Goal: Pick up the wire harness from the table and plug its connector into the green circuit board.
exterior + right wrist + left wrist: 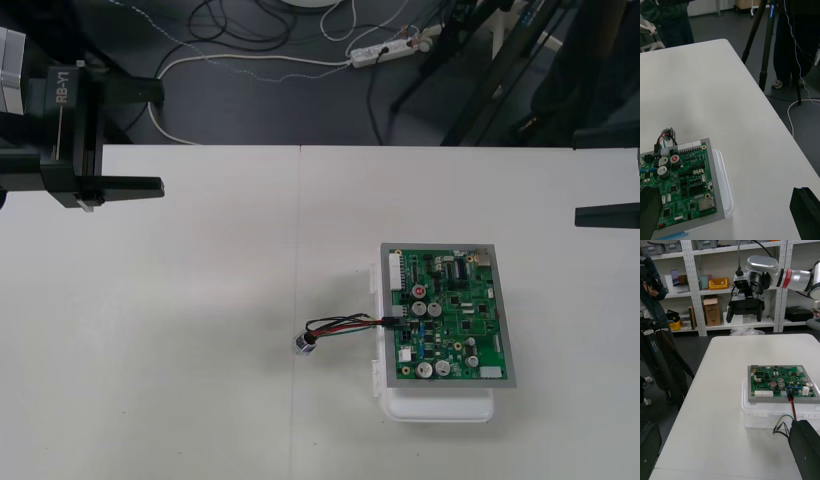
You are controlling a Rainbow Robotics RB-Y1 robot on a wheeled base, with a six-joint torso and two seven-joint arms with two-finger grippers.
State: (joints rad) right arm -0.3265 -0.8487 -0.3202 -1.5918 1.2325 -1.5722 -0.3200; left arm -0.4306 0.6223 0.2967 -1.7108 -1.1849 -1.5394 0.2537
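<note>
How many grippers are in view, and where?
2. The left gripper hangs open over the table's left side; the right gripper hangs open at its right edge, both clear of the green circuit board.

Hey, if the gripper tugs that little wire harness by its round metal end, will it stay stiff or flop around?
Probably floppy: the wire harness is a few thin wires curving loosely on the table. The round socket looks apt to roll or dangle. Its plug seems seated at the green circuit board, so tugging could strain it.
</note>
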